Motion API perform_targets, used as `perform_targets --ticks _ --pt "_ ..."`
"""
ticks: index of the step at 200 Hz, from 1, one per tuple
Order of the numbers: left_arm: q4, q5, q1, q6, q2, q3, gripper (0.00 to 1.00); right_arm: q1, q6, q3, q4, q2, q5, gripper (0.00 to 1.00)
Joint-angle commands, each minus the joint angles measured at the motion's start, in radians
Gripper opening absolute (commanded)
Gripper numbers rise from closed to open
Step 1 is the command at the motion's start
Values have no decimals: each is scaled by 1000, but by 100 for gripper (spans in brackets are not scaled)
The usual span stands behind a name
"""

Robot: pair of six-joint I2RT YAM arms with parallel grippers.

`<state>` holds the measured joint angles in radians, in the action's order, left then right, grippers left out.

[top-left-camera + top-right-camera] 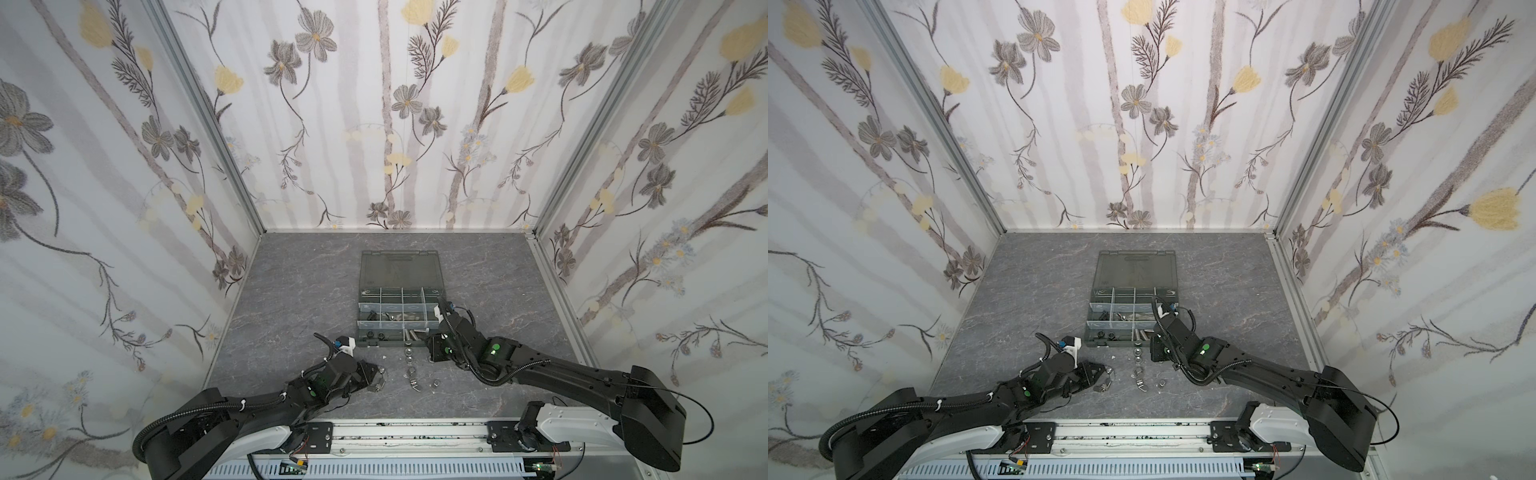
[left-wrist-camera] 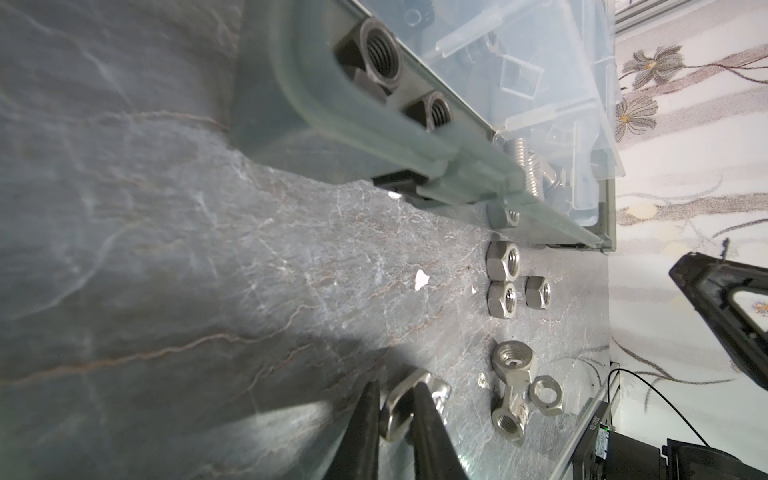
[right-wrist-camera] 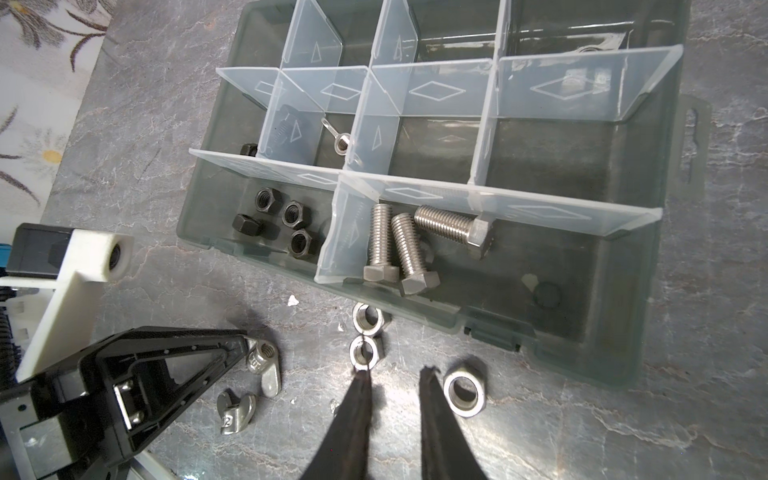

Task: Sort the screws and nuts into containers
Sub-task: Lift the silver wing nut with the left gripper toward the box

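Observation:
My left gripper [image 2: 397,390] is down at the table, shut on a silver nut [image 2: 432,384]; in both top views it sits left of the loose pile [image 1: 380,380] [image 1: 1106,380]. My right gripper [image 3: 397,374] stands open just above the table with nothing between its fingers. One small silver nut [image 3: 365,353] lies below one fingertip, and a larger nut [image 3: 464,392] lies beside the other. The containers are compartments of a dark grey organizer box [image 3: 623,361]. One compartment holds three silver screws [image 3: 411,245], its neighbour several black nuts [image 3: 282,220].
More silver nuts [image 1: 411,374] and two wing nuts [image 3: 235,411] lie scattered in front of the box. The box lid [image 1: 399,268] lies open behind it. Patterned walls close in three sides, and a metal rail [image 1: 415,432] runs along the near edge.

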<state>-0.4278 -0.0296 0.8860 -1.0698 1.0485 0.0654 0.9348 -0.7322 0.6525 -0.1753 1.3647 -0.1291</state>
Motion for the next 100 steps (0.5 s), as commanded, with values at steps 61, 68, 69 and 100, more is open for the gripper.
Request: perform_targets --ticks 61,68,69,100 --pt "1 8 -1 2 -12 31 9 1 -21 -21 40 -15 2 23" --pt "1 9 -1 4 -10 32 8 1 -21 -22 39 -15 2 23" --pt "1 10 -1 4 -9 32 8 1 -21 -21 40 -15 2 23" --pt "1 2 -1 13 -1 52 3 1 -22 -21 33 -18 0 23"
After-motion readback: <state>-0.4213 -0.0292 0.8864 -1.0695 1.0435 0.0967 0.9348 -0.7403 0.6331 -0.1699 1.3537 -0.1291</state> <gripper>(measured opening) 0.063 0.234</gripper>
